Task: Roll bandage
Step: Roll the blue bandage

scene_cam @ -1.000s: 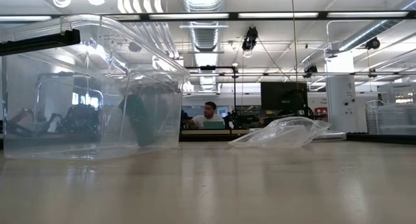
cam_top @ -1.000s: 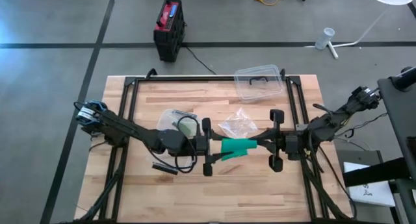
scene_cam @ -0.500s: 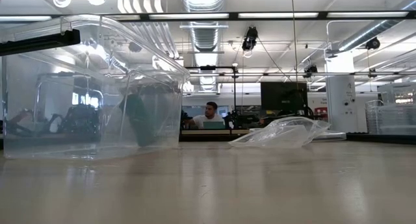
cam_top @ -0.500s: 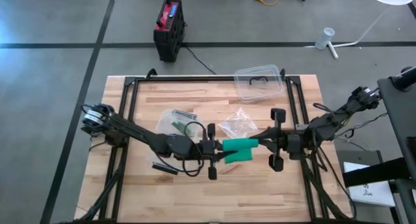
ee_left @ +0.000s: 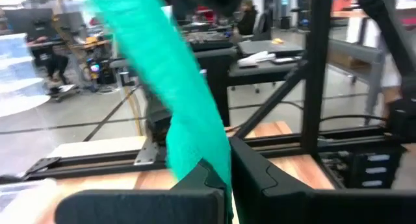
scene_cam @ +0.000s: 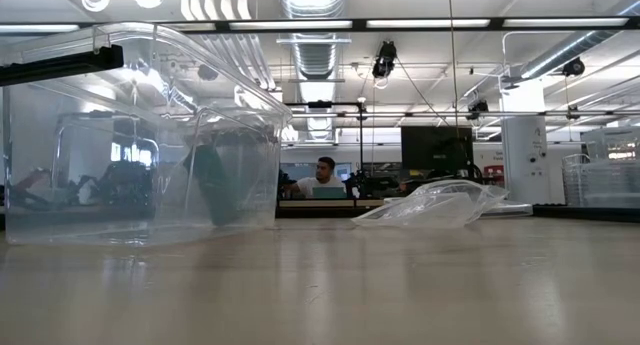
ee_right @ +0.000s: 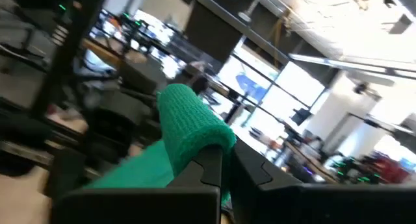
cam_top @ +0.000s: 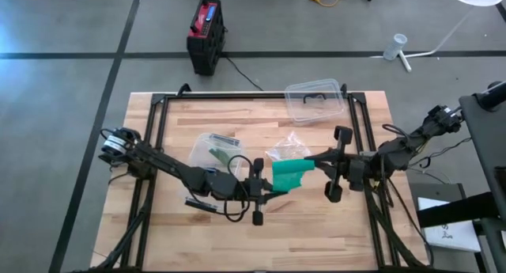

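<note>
Both grippers grip one green bandage (cam_top: 288, 176) above the middle of the table (cam_top: 364, 233): the left gripper (cam_top: 273, 190) is clamped on the loose tail, the right gripper (cam_top: 310, 160) pinched tight on the rolled end. Seen from above, the strip sags a little between the two, clear of the wood. From the left wrist, the tail (ee_left: 175, 94) runs up and away out of the closed fingers (ee_left: 260, 175); from the right wrist, the roll (ee_right: 192, 126) sits snug against that arm's fingers (ee_right: 208, 162).

Nearby lie a crumpled bag (cam_top: 289, 150), a second packet (cam_top: 215, 144) and a clear tub (cam_top: 316, 100) at the far edge. A person (scene_cam: 320, 178) sits well beyond the table.

Rolling looks to be under way, with a stretch of tail left to wind. Next, I would judge, the roll must be turned while the left side holds the tail taut; slack would let the winding loosen or skew.
</note>
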Robot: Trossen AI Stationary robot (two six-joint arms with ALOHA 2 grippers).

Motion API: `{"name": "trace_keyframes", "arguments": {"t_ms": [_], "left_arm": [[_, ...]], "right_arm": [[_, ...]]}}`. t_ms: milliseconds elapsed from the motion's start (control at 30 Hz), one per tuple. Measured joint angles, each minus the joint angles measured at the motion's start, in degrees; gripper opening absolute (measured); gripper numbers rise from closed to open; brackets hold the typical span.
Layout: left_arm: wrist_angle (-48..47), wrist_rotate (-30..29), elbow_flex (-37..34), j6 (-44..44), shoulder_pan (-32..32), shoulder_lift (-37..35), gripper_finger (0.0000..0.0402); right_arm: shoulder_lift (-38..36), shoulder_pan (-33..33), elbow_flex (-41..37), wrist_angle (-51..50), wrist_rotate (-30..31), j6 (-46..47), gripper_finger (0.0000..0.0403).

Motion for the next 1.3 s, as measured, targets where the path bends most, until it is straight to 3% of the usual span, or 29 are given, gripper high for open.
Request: {"name": "trace_keyframes", "arguments": {"t_ms": [367, 567, 833, 1033, 1133, 1300], "left_arm": [[7.98, 1.39, 0.07, 0.24, -0.65, -0.09, 0.0], [8.97, 5.09, 0.87, -1.86, -1.63, -1.45, 0.0], [16.08, 7.42, 0.96, -5.7, -2.31, -2.78, 0.0012], [17.73, 7.53, 0.94, -6.5, -2.21, -3.13, 0.0076], [19.12, 7.61, 0.94, -6.27, -2.21, -3.7, 0.0127], [21.49, 6.46, 0.94, -6.7, -1.68, -4.04, 0.022]], "right_arm": [[3.5, -0.98, -0.17, 0.24, 1.9, -2.42, 0.0], [4.47, -0.97, -0.2, -1.92, 4.32, -6.29, 0.0], [4.44, -0.96, -0.2, -8.96, 4.55, -0.89, 0.0], [4.48, -0.85, -0.22, -12.48, 1.93, 5.51, 0.0], [4.46, -0.53, -0.24, -12.43, -1.09, 8.41, 0.0], [4.57, -0.48, -0.24, -13.99, -0.3, 9.94, 0.0]]}}
